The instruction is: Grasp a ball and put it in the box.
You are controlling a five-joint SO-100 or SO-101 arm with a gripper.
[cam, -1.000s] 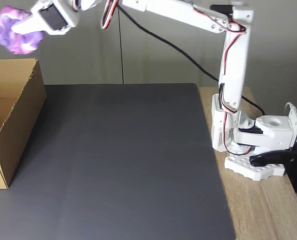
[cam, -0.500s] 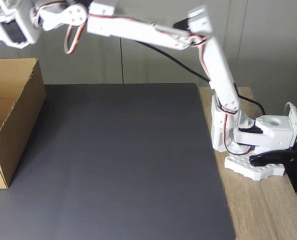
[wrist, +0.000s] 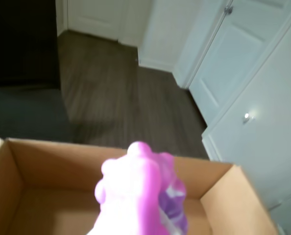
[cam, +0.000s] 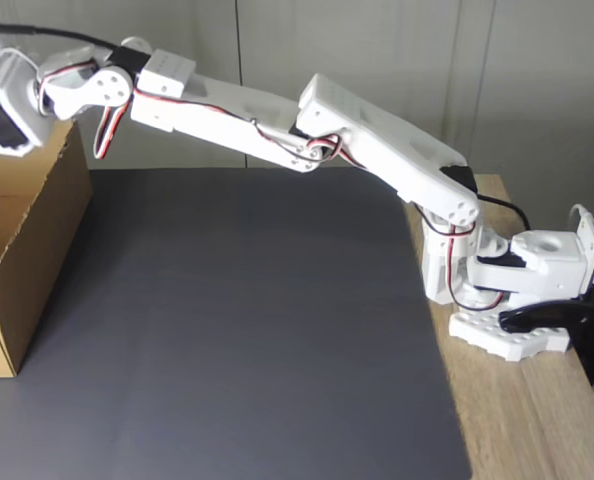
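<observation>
Ball sits above the open box in the wrist view; jaw state cannot be told.

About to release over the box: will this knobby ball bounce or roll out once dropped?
Probably stays in: the ball hangs above the open box, whose walls look tall. Its rounded knobs likely damp rolling. It looks soft and light, so expect a small bounce at most.

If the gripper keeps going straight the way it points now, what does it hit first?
Most likely the inside of the box. In the wrist view the ball, held at the gripper, sits over the open top, with the box's floor and far wall ahead. Depth is unclear, so which of the two comes first is uncertain.
</observation>
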